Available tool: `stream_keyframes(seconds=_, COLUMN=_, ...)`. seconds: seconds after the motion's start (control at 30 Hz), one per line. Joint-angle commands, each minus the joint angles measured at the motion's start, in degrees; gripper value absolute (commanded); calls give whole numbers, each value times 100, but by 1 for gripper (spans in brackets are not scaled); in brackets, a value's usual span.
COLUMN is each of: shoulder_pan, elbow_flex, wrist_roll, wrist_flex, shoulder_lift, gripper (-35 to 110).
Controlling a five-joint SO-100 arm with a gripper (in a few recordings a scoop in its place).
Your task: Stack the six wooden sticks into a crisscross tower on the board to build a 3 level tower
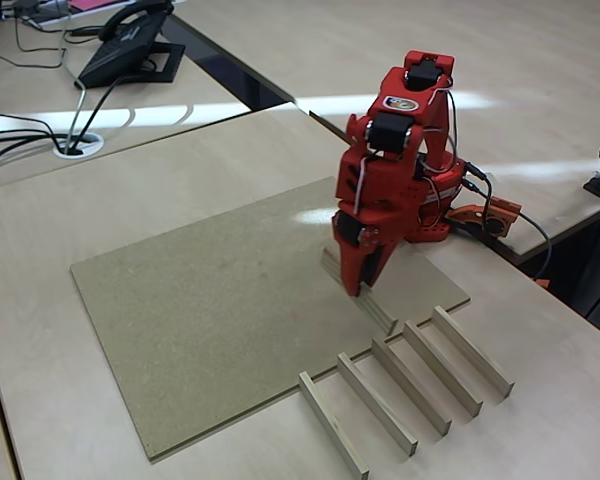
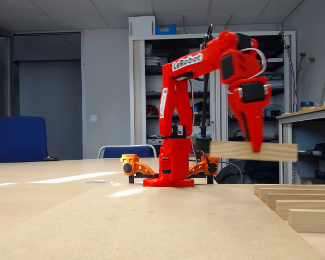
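Sticks are thin, stiff, light pale-wood strips with smooth faces; my read is they'll pivot in a two-finger pinch if gripped off-centre, so mid-length across the narrow section is the spot to hold.

Tool (image 1: 358, 285) is closed on one stick (image 2: 253, 150), gripping it around mid-length. In the side-on fixed view the held stick hangs clear of the surface, near level, sticking out both sides of the fingers. In the high fixed view it sits under the red arm (image 1: 400, 150), above the right part of the board (image 1: 210, 320), with its far end running toward the board's near-right edge.

Five remaining sticks (image 1: 410, 385) lie in a parallel row on the tabletop (image 1: 540, 420), just off the board's near-right edge, evenly spaced, not touching each other. They are close to the tool on its right in that view.

Board is bare, no tower layer down yet. Likely step: place the first stick. Risk: light stick skids on release.
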Motion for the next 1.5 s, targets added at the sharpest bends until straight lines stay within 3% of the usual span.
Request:
stream_keyframes(seconds=0.0, shoulder_pan=721, elbow_flex=-53, wrist_roll=-791, wrist_flex=-193, shoulder_lift=-132, gripper=0)
stream_keyframes(seconds=0.23, shoulder_pan=1916, elbow_flex=-510, wrist_roll=-1635, wrist_flex=-281, shoulder_lift=-914, gripper=0)
stream_keyframes(seconds=0.47, shoulder_pan=2654, elbow_flex=-2048, wrist_roll=-2109, wrist_flex=193, shoulder_lift=-2224, gripper=0)
stream_keyframes(seconds=0.7, shoulder_pan=2944, elbow_flex=-3190, wrist_roll=-2399, wrist_flex=352, shoulder_lift=-3252, gripper=0)
stream_keyframes(seconds=1.1, shoulder_pan=3103, elbow_flex=-3665, wrist_roll=-2549, wrist_flex=387, shoulder_lift=-3920, gripper=0)
stream_keyframes(seconds=1.47, shoulder_pan=3111, elbow_flex=-3604, wrist_roll=-2435, wrist_flex=554, shoulder_lift=-3981, gripper=18)
